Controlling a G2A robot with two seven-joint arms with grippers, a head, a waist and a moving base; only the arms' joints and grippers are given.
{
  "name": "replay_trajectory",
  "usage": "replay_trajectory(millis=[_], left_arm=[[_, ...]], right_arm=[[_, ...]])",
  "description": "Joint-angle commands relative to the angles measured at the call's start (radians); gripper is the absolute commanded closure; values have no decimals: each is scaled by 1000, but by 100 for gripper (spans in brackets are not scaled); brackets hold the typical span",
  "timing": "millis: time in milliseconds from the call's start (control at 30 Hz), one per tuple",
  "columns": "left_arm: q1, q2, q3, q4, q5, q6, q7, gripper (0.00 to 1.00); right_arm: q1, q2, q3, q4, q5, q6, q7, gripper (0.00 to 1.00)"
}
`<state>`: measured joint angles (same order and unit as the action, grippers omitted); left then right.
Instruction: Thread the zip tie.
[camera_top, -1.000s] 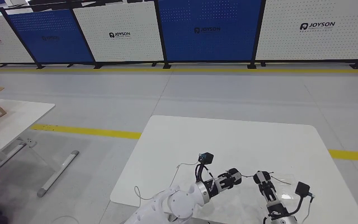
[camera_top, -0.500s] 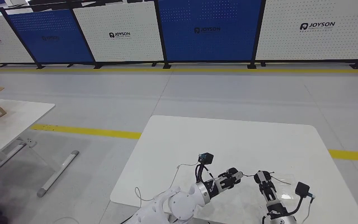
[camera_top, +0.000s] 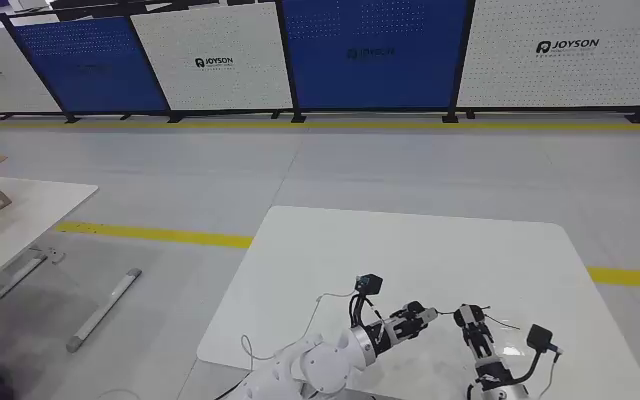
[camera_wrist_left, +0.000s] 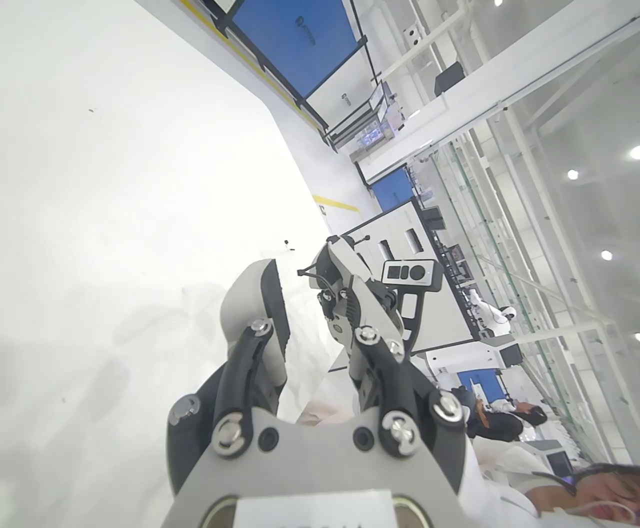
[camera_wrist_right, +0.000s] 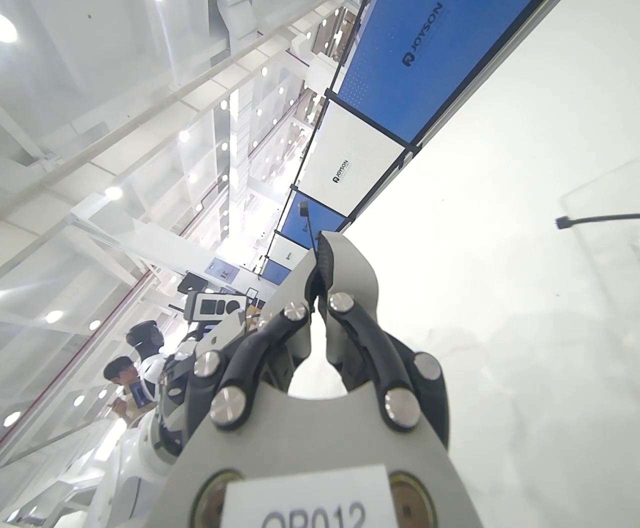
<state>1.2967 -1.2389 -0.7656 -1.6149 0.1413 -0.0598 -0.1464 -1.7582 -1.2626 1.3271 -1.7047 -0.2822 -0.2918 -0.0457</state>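
Note:
My right gripper (camera_wrist_right: 320, 250) is shut on a thin black zip tie (camera_wrist_right: 306, 220), whose small head sticks out past the fingertips. In the top view this gripper (camera_top: 467, 319) hangs near the table's front edge, with the tie's end (camera_top: 447, 313) pointing at my left gripper (camera_top: 425, 316). The left gripper (camera_wrist_left: 310, 285) stands open a short way off, facing the right gripper (camera_wrist_left: 350, 295), and holds nothing. Its fingers (camera_wrist_left: 267, 300) do not touch the tie (camera_wrist_left: 306, 274).
A second black zip tie (camera_wrist_right: 595, 218) lies on a clear plastic sheet (camera_wrist_right: 600, 200) on the white table (camera_top: 400, 250), beside the right gripper. A small dark speck (camera_wrist_left: 287, 243) sits on the tabletop. Blue and white panels (camera_top: 370, 50) stand beyond the table.
The left gripper has opened partway. The right gripper has stayed almost still with the zip tie in it.

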Motion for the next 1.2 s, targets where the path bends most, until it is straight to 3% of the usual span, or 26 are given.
replay_trajectory(millis=[0, 533, 733, 1167], left_arm=[[-2, -2, 3, 1, 4, 2, 0, 75], [-24, -22, 25, 30, -1, 20, 15, 85], [-25, -26, 24, 35, -1, 20, 16, 100], [-17, -28, 19, 22, 21, 15, 7, 100]], right_arm=[[-1, -1, -1, -1, -2, -1, 0, 100], [-5, -3, -7, -7, -11, -15, 11, 100], [-6, -4, -5, -7, -10, -20, 14, 100], [-9, -4, -1, -13, -15, -18, 25, 100]])
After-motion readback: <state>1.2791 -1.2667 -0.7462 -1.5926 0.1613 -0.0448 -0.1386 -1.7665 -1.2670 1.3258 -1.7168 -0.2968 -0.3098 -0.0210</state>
